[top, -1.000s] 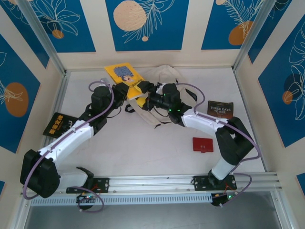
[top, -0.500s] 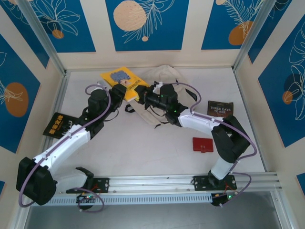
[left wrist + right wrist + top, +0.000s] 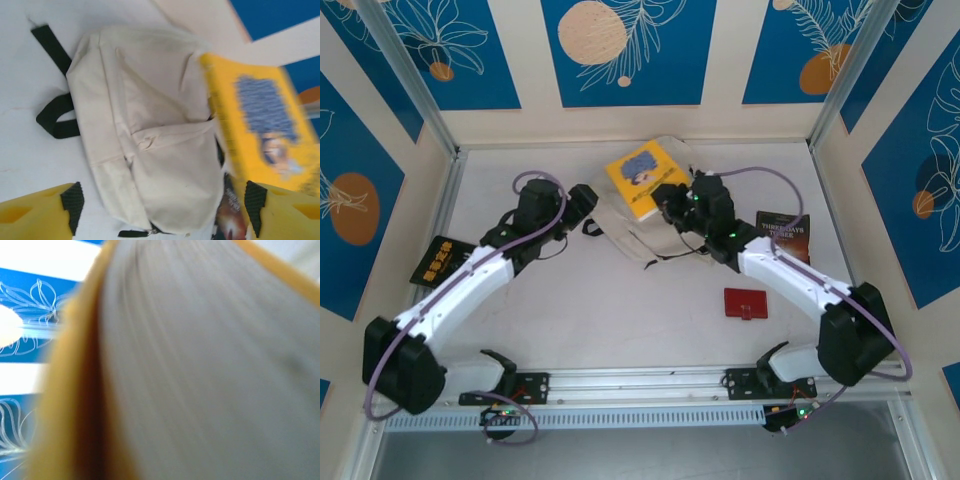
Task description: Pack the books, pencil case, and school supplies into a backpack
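The cream backpack (image 3: 638, 228) lies flat at the back middle of the table, its black straps to the left; the left wrist view looks down on the backpack (image 3: 150, 130). My right gripper (image 3: 669, 201) is shut on the lower edge of the yellow book (image 3: 642, 178), which it holds tilted above the backpack's top. The book's grey page edge (image 3: 210, 365) blurs across the right wrist view. My left gripper (image 3: 583, 196) stands open just left of the backpack, its black pads (image 3: 72, 200) wide apart with nothing between them. The dark book (image 3: 783, 234) and the red pencil case (image 3: 745, 303) lie to the right.
A black booklet with yellow print (image 3: 438, 262) lies by the left wall. Cream walls with blue panels close in the table on three sides. A metal rail (image 3: 650, 382) runs along the near edge.
The yellow book passed from my left gripper to my right, which shut on it and carried it right, over the backpack. My left gripper opened and drew back a little.
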Available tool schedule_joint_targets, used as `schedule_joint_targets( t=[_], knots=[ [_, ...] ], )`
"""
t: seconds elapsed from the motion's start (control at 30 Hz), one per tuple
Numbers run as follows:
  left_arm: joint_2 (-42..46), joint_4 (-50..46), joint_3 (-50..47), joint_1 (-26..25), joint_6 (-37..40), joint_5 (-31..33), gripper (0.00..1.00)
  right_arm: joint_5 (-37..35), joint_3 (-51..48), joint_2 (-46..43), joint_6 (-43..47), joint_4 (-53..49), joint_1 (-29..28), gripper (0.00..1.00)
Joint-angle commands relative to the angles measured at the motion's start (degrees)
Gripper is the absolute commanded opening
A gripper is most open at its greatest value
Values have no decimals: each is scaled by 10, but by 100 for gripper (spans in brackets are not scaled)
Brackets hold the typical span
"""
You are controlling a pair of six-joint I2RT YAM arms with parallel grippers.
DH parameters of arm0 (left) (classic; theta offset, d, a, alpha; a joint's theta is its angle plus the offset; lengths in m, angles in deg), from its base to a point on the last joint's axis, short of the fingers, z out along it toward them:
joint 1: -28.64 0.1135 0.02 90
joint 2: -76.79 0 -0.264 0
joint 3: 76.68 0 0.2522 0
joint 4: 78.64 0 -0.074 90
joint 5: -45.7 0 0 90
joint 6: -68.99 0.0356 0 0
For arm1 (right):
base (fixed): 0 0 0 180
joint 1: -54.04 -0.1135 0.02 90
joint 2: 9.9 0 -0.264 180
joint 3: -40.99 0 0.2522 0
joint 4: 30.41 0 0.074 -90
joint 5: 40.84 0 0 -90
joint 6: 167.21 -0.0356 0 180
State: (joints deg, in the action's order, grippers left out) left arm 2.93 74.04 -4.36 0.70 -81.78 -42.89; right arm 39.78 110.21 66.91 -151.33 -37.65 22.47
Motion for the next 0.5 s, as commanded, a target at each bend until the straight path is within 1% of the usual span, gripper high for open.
schedule_joint_targets(
  t=[0.0,0.07,0.1,0.2,0.27,0.33,0.47],
  knots=[
    [-73,-33,39,-3,73,-82,76,-31,-4,-44,99,-38,36,6],
    [-121,-15,61,-7,83,-122,68,-20,-12,-57,110,-49,58,6],
    [-149,-15,80,-11,90,-133,67,-15,-16,-65,116,-53,69,6],
    [-223,-16,129,-21,102,-148,60,-5,-25,-84,126,-68,95,6],
    [-277,-21,170,-25,113,-160,60,4,-30,-93,131,-75,111,6],
    [-343,-45,229,-26,127,-189,62,7,-36,-101,126,-84,123,6],
    [-460,-66,335,-27,126,-234,64,21,-51,-110,109,-82,139,6]
  ],
)
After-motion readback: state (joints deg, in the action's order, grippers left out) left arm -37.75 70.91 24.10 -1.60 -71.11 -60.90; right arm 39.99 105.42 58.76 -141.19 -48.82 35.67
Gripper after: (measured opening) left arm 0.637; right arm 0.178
